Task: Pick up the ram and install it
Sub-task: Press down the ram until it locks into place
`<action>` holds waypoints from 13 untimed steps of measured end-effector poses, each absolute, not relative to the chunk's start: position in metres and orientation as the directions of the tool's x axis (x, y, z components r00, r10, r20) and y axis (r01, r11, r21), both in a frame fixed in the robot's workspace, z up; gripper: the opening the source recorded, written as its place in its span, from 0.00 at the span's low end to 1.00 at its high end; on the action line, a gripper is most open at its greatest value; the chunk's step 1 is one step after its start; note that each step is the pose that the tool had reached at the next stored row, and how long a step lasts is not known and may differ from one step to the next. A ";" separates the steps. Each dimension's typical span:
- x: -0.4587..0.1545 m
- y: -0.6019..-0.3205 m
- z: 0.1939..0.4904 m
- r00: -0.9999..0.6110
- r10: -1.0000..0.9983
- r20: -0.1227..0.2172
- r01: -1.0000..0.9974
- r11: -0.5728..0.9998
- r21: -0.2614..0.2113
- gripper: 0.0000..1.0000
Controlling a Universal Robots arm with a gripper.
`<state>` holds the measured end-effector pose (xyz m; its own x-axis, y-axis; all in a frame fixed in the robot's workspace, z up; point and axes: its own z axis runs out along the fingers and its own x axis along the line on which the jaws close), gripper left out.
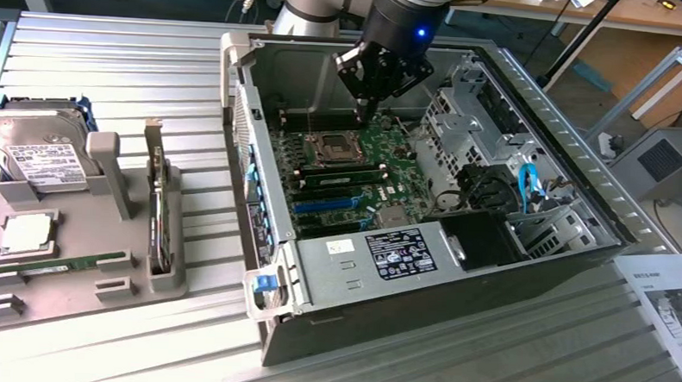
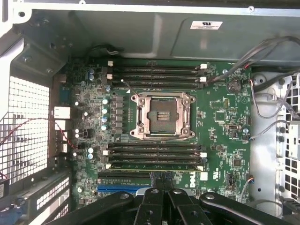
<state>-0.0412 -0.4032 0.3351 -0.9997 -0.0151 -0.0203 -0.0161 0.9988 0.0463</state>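
Your black gripper (image 2: 161, 183), jaws together, sits just at six o'clock of the long thin green ram stick (image 2: 154, 166), seated crosswise in its slot.

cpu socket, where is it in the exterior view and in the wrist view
Exterior view: the cpu socket sits at the far end of the motherboard, inside the open case.
Wrist view: the cpu socket is in the middle of the picture, between two banks of memory slots.
Shared landmark: the blue slot, past one bank of memory slots from the socket.
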 end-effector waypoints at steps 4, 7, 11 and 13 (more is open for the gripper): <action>-0.041 -0.403 0.335 -1.000 0.000 -0.020 -0.001 0.999 0.046 0.11; -0.041 -0.403 0.335 -0.999 0.030 -0.020 0.029 0.999 0.046 0.11; -0.041 -0.403 0.335 -0.998 0.055 -0.020 0.054 0.997 0.046 0.11; -0.041 -0.403 0.335 -0.998 0.055 -0.020 0.054 0.997 0.046 0.11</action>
<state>-0.0412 -0.4032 0.3350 -0.9983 0.0552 -0.0204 0.0542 0.9975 0.0463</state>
